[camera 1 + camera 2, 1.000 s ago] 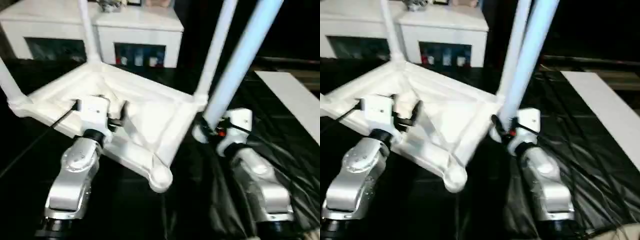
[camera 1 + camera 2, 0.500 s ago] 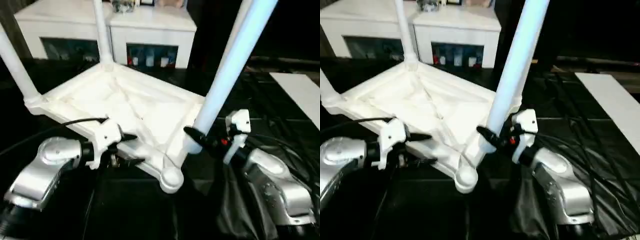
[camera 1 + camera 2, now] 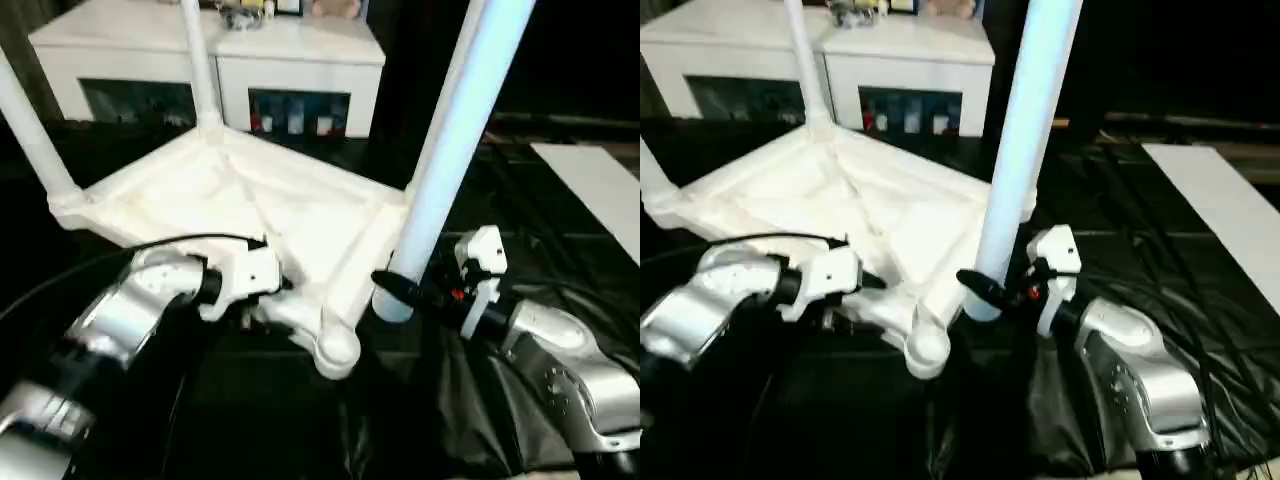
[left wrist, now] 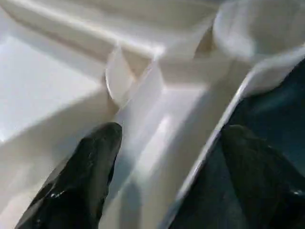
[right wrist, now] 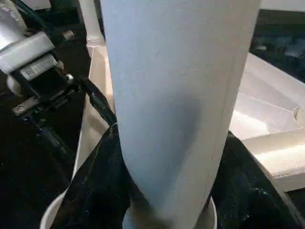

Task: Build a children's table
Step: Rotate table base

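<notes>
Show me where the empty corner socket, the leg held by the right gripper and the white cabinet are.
empty corner socket (image 3: 338, 352), left eye view, its rounded rim
leg (image 3: 455, 130), left eye view, mid shaft
white cabinet (image 3: 300, 45), left eye view, top panel

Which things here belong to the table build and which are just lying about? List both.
Belonging to the job:
- upturned tabletop
- leg gripped by the right gripper
- fitted legs
- empty corner socket

Lying about:
- white cabinet
- white board
- black floor sheeting
</notes>
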Available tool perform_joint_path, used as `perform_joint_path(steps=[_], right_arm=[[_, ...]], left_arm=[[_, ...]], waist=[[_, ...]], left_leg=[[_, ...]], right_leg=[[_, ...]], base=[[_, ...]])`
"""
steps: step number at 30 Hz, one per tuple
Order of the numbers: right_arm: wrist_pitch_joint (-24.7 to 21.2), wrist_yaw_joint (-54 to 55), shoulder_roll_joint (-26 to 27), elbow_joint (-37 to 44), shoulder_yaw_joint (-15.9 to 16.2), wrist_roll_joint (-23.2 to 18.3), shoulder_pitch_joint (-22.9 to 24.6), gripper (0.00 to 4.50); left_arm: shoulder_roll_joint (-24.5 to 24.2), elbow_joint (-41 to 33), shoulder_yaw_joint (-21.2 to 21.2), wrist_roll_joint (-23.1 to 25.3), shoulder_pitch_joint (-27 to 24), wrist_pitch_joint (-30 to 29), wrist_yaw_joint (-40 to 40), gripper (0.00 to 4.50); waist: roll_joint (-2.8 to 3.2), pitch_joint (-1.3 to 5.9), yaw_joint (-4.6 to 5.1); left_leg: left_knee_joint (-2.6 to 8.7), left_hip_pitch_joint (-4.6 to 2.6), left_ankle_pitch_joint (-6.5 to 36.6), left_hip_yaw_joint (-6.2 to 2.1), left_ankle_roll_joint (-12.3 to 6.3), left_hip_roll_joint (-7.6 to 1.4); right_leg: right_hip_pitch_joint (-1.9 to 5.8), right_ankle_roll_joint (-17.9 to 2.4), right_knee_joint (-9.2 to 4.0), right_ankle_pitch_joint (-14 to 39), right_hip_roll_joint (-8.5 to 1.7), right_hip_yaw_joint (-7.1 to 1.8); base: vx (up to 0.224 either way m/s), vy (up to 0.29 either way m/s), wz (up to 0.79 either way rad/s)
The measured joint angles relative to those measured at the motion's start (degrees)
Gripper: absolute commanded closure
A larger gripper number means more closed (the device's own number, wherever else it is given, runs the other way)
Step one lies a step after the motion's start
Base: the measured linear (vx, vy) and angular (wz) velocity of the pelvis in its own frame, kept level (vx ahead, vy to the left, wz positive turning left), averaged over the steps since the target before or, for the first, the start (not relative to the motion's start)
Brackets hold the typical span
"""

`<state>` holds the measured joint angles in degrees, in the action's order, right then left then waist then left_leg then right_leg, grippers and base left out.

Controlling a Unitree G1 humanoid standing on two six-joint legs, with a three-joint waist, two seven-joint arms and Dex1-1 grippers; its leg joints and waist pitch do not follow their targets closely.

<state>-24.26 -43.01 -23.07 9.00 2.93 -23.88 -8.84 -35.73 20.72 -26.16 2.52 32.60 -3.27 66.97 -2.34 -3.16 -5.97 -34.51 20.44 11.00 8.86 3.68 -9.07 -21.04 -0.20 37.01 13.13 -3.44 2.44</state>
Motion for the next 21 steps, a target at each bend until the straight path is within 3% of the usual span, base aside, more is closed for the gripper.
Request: perform_joint_path(steps=[6,15,21], right_arm=[[0.0,-0.62,-0.23,0.0,0.6,0.08,0.26,2.59],[0.11,-1.27,-0.63,0.01,2.18,1.14,0.45,2.59],[0.24,-1.83,-0.96,0.25,3.09,1.7,1.56,2.59]], left_arm=[[-0.64,4.48,-1.27,1.97,2.17,3.12,2.96,1.52],[0.96,8.27,-1.76,2.81,4.32,6.74,6.08,2.2],[1.6,8.5,-3.18,3.08,5.24,7.5,9.34,2.66]], waist=[[-0.01,0.01,-0.33],[-0.02,0.0,-0.66],[-0.02,0.01,-0.64]], left_leg=[[-0.02,0.91,-0.33,0.27,-0.61,-0.16],[-0.02,0.66,-0.26,1.11,-0.34,-0.7],[-0.01,0.62,-0.29,1.17,-0.31,-0.78]], right_leg=[[-0.9,-0.11,-0.02,0.18,0.05,0.02],[-0.74,-0.22,0.0,0.15,0.02,0.02],[-0.76,-0.23,0.06,0.06,0.02,0.04]], base=[[0.019,0.001,-0.01],[0.0,0.0,0.0],[0.0,0.0,0.0]])
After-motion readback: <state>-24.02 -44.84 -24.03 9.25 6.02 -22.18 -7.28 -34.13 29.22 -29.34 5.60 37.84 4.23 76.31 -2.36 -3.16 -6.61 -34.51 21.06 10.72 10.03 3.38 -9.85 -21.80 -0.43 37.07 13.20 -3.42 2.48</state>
